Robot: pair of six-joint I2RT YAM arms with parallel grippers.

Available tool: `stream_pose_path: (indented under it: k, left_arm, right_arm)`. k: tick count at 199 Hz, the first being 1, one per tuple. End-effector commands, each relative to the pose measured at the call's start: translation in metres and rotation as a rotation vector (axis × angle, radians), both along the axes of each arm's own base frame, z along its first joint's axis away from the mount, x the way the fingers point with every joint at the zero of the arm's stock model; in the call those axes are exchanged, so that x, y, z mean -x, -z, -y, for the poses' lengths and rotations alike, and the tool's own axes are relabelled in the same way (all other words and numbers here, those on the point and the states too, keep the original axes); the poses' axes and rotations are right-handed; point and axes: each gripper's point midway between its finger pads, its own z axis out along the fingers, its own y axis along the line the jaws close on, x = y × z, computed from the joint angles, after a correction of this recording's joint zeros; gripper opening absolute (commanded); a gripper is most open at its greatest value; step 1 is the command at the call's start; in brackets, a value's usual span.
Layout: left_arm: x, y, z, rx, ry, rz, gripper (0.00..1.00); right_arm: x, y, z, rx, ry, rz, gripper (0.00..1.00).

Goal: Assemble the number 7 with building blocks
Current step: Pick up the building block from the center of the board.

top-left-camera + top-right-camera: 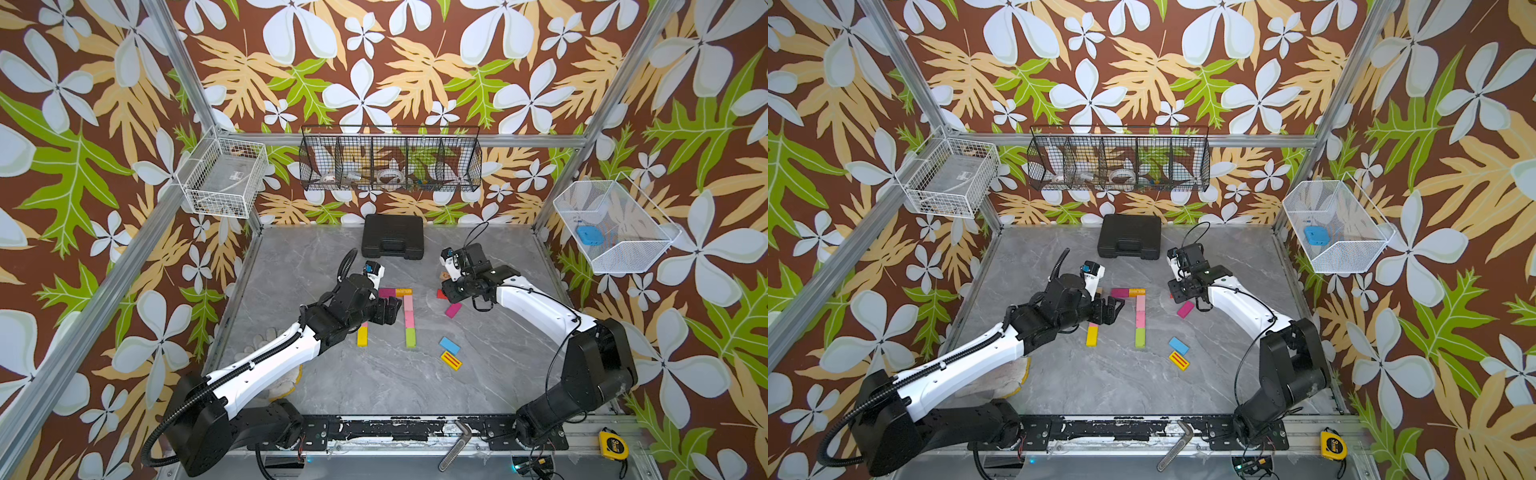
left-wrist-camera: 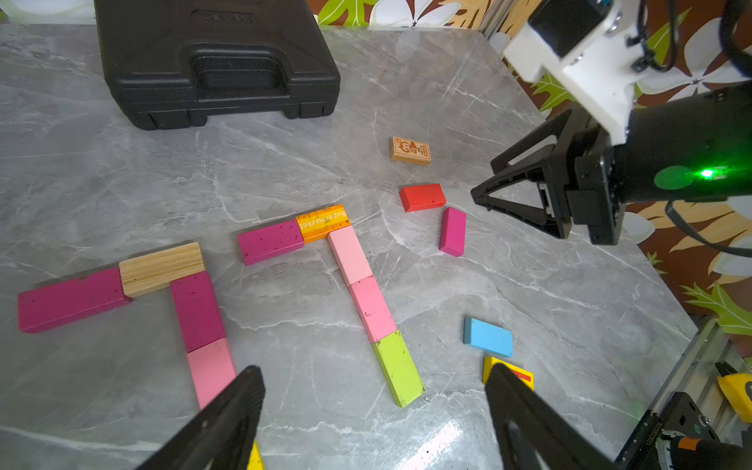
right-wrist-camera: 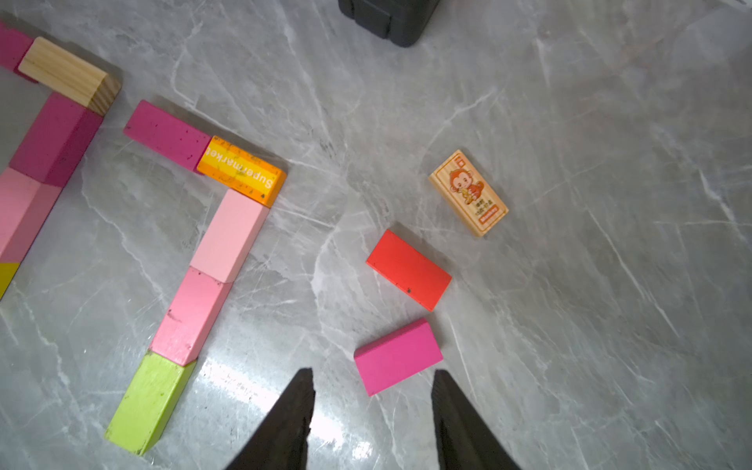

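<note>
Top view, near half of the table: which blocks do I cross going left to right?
Yellow block → green block → blue block. The striped yellow block shares the blue one's sideways position, so I leave it out.

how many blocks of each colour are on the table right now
magenta blocks: 4
pink blocks: 3
wood blocks: 2 (one printed with a monkey)
yellow blocks: 2 (one red-striped)
orange block: 1
green block: 1
red block: 1
blue block: 1
total: 15
</note>
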Motion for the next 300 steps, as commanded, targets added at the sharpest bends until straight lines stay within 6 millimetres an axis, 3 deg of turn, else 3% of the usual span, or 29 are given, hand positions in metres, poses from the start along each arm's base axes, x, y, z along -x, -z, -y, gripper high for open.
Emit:
stream_pose_path:
  k: [1,78,108,170,219,300]
  left_arm:
    - [-0.001,-0.004,-0.002,0.017,-0.013,0.012,0.89]
    - [-0.014,-0.004,-0.003,0.002,-0.047,0.064,0.93]
    - [-0.02,-0.007,-0.006,-0.006,-0.064,0.105,0.94]
    - [-0.031,-0.006,-0.013,0.0,-0.079,0.128,0.94]
    - [-0.037,-0.002,-0.015,0.001,-0.081,0.121,0.94]
    - [-0.041,-0.004,-0.018,-0.024,-0.101,0.128,0.94]
  right_arm:
    - [0.004,0.004,0.004,0.022,0.006,-0.024,0.49]
    - [-0.027,0.026,0.014,0.004,0.127,-0.041,0.49]
    - [-0.037,0.04,0.017,-0.035,0.198,-0.039,0.55]
    - [-0.038,0.063,0.014,-0.064,0.239,-0.065,0.67]
    - [-0.032,0.08,0.006,-0.113,0.21,-0.09,0.7]
    - [-0.043,0.095,-0.003,-0.153,0.208,-0.088,0.71]
